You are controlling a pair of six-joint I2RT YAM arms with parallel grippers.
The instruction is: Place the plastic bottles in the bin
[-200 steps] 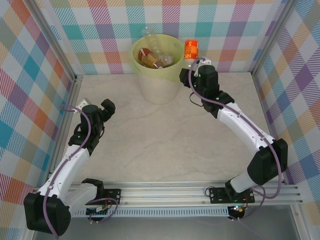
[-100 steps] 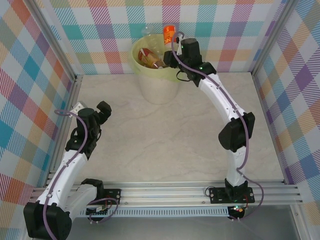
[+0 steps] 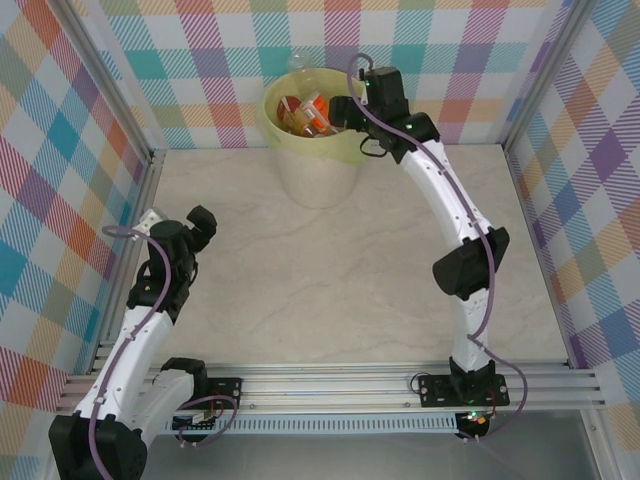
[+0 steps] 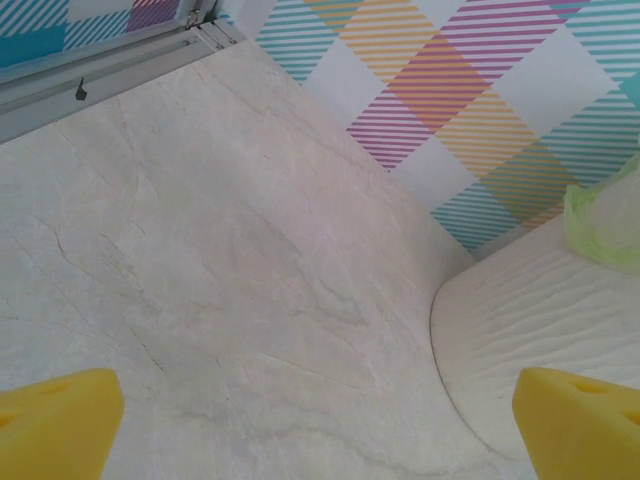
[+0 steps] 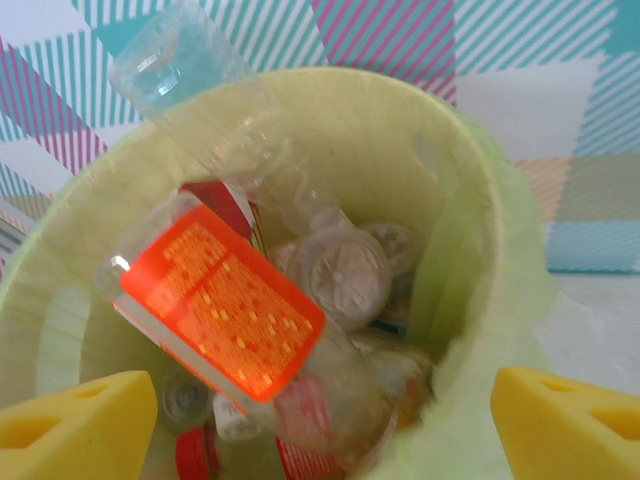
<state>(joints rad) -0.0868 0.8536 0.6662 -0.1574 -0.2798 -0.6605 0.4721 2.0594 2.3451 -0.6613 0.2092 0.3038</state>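
**A:** Where is the orange-labelled bottle (image 5: 220, 310)?

**B:** Inside the bin (image 3: 315, 165), at the far edge of the tabletop (image 3: 330, 280). It lies tilted on the other plastic bottles (image 5: 340, 270). The right jaws are spread above the rim, pinching nothing.

**A:** Is it at rest?

**B:** Hard to tell; it's blurred, perhaps mid-drop. I'd wait over the opening, then lift straight up, clear of the bag liner (image 5: 500, 270). The left jaws are spread and empty, near the left edge.

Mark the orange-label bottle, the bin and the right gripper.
orange-label bottle (image 5: 222, 310), right wrist view, middle of its label.
bin (image 3: 318, 185), top external view, bare outer wall.
right gripper (image 5: 320, 420), right wrist view, midway between its fingertips.
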